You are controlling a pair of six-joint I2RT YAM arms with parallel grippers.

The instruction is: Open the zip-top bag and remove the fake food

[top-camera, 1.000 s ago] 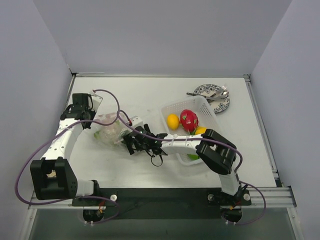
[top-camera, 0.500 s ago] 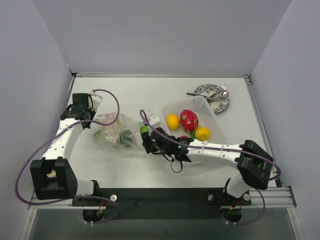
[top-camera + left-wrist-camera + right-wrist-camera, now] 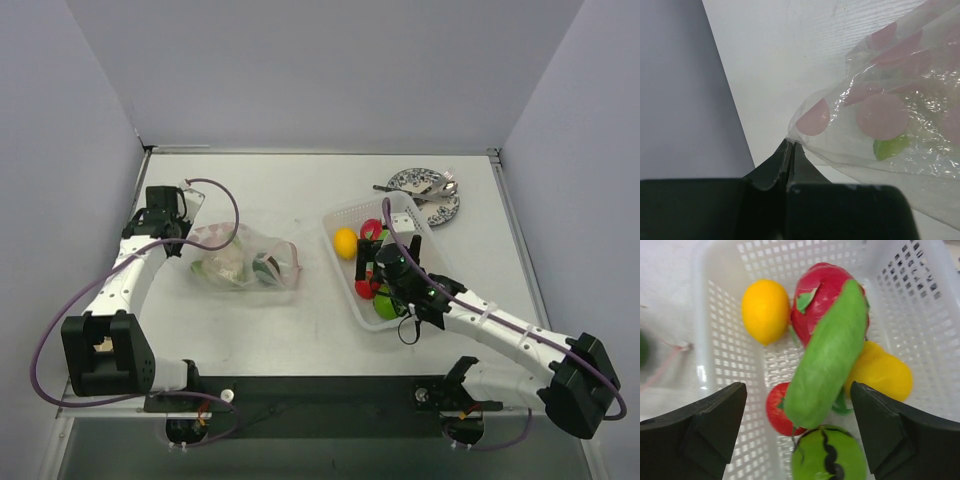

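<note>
The zip-top bag lies at the left, pink-dotted, with pieces of fake food still inside, one green. My left gripper is shut on the bag's far left corner, pinched between the jaws. My right gripper hangs open over the white mesh basket. Between its fingers, apart from both, a green cucumber is falling above a red dragon fruit. A lemon, another yellow fruit, a tomato and a striped green fruit lie around it.
A blue-patterned plate with cutlery sits at the back right, just beyond the basket. Grey walls close in the table on the left, back and right. The left arm's purple cable loops over the table behind the bag.
My right gripper moved from the bag's mouth rightward to above the basket with a green piece and now stands open, the cucumber falling into the basket. The left gripper has not moved.
</note>
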